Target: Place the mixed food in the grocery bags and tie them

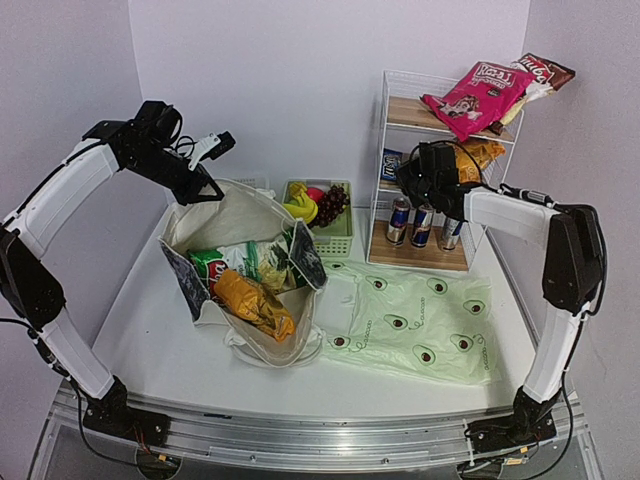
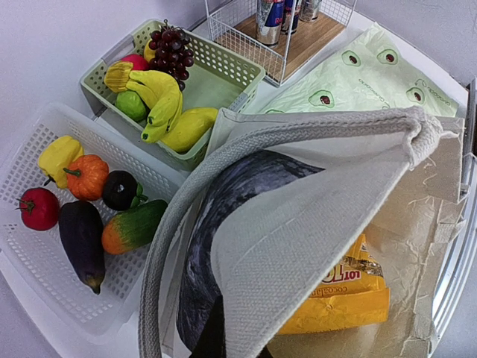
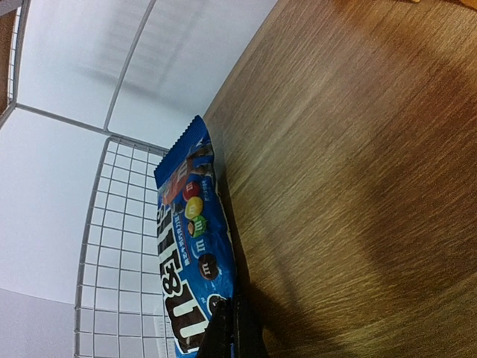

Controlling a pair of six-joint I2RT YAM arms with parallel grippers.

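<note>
Plainly the packing step is in hand, with no tying begun. The left gripper (image 1: pixel 197 180) is clamped on the rim of the tote (image 1: pixel 235 205) and holds that side up, so the mouth gapes toward the middle of the table. A green packet (image 1: pixel 207 263) and an orange packet (image 1: pixel 255 305) lie inside. The plastic bag (image 1: pixel 415 325) lies flat and unfilled just right of the tote, in front of the rack (image 1: pixel 385 130). The right gripper (image 3: pixel 237 328) is reached into the rack's middle shelf. Its fingers are together at the lower edge of a blue packet (image 3: pixel 190 246), which stands on edge against the wire side wall. By the look of it they pinch that edge, though the contact sits at the very bottom of the wrist view and is hard to confirm. The likely next move is to leave the packet standing on the shelf. The right gripper would open right where it is, while the left arm holds the rim high. A thin edge grip on a slippery packet could slip. The cans (image 1: pixel 412 225) on the lower shelf, and the bananas (image 2: pixel 160 104) and grapes (image 2: pixel 170 48) in the basket (image 2: pixel 223 63), are not yet packed.
</note>
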